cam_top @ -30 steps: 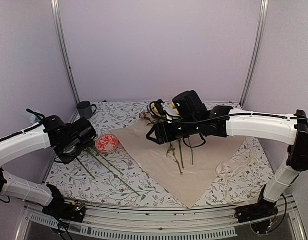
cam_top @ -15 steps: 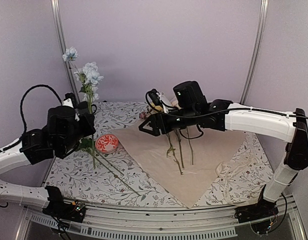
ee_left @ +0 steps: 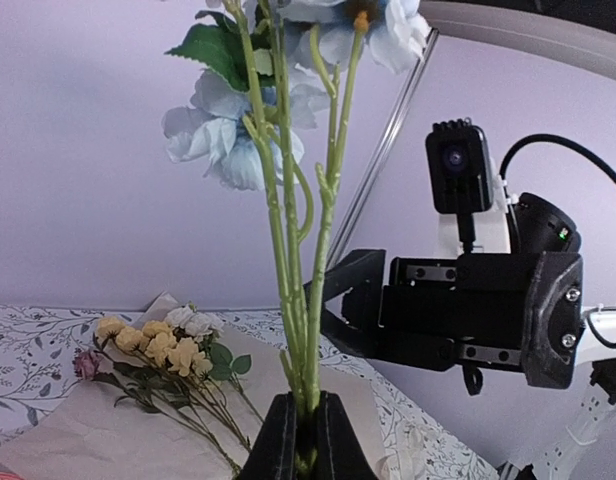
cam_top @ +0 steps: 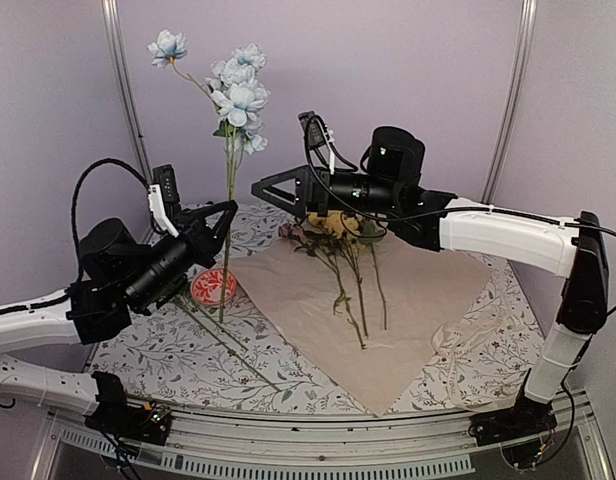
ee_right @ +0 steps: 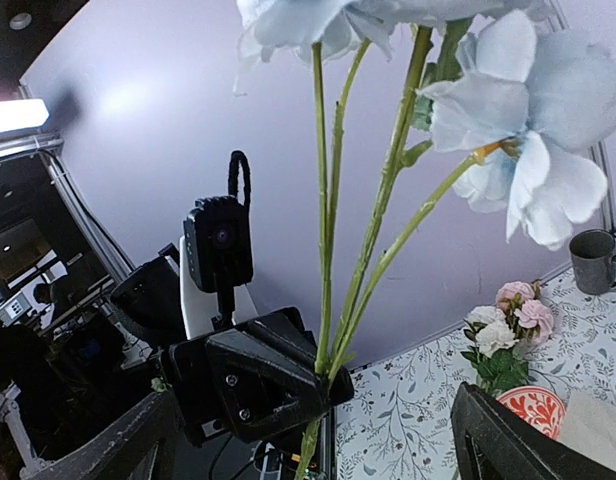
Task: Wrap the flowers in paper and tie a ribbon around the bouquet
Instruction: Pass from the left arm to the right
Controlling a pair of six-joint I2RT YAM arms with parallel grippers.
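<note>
while left hand (cam_top: 225, 212) pinches a blue flower (cam_top: 238, 100) upright, right hand (cam_top: 273, 196) — spread wide — faces it.

Table (cam_top: 238, 372): paper (cam_top: 398, 325), dish (cam_top: 214, 287), mug (ee_right: 598, 260), ribbon (cam_top: 454, 346), stem (cam_top: 231, 349).

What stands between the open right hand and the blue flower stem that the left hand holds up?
Nothing visible does. The left hand holds the blue flower stem upright, and the open right hand faces it across bare air. The other flowers lie lower down on the table, out of that line.
</note>
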